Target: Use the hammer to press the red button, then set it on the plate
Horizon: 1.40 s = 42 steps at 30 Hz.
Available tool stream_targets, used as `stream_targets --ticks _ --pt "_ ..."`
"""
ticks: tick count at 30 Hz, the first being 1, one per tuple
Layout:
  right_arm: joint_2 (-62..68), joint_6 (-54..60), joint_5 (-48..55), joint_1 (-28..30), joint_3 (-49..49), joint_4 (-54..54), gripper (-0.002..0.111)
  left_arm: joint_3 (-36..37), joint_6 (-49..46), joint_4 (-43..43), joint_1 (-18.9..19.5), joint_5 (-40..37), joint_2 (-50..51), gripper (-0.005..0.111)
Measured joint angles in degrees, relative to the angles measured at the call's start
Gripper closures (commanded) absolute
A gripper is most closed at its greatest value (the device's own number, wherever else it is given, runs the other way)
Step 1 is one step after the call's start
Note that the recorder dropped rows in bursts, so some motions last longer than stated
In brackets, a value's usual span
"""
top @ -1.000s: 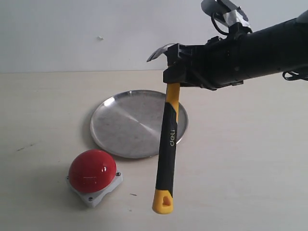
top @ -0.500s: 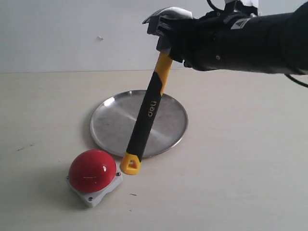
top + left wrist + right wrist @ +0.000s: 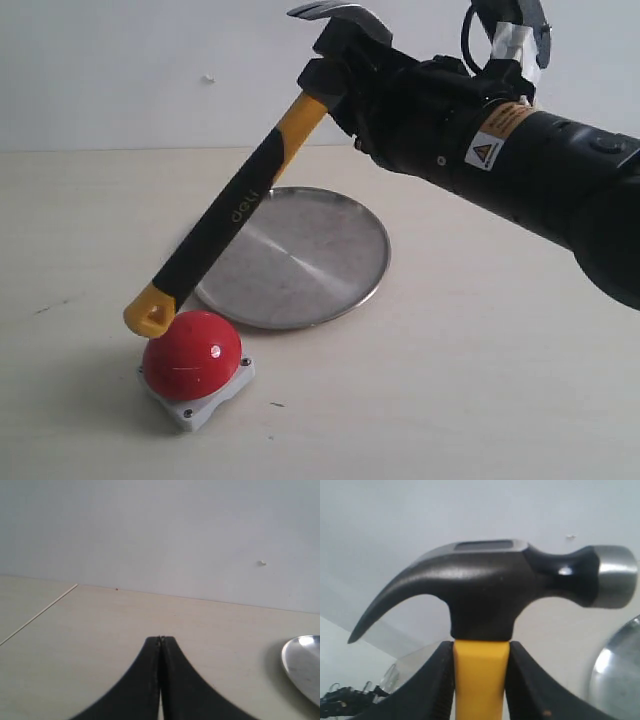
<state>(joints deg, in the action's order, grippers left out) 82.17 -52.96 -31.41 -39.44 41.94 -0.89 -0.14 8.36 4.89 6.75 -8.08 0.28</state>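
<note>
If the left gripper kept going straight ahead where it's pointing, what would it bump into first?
Probably nothing close. The left gripper is shut and points across the table toward the wall. The plate sits off to one side of that line. Depth is hard to judge here.

The hammer [image 3: 238, 198] handle reads "deli" — the right arm [image 3: 545, 185] carries a warning-triangle label [image 3: 487, 152].
</note>
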Motion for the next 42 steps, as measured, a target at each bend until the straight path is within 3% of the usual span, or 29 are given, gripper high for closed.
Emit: stream_targets --ticks 10,21,31,38,39,42 --pt "0.76 -12.28 -7.76 0.00 -0.69 -11.38 0.108 0.00 0.00 0.00 0.00 0.00 0.00 0.107" --pt "11.51 -24.47 -31.46 -0.09 -6.80 -12.68 0.108 0.00 0.00 0.00 0.00 0.00 0.00 0.107" --pt "16.88 -27.63 -33.44 -0.09 -6.80 -14.36 0.108 0.00 -1.02 0.00 0.00 1.00 0.00 0.107" --pt "17.40 -27.29 -33.44 -0.09 -6.80 -14.45 0.108 0.13 11.97 -2.07 0.00 11.66 0.00 0.107" --pt "17.40 -27.29 -33.44 -0.09 -6.80 -14.45 0.108 0.13 15.68 -2.07 0.00 15.96 0.00 0.107" --pt "17.40 -27.29 -33.56 -0.09 -6.80 -14.45 0.108 -1.23 25.03 -0.01 0.00 17.96 0.61 0.107"
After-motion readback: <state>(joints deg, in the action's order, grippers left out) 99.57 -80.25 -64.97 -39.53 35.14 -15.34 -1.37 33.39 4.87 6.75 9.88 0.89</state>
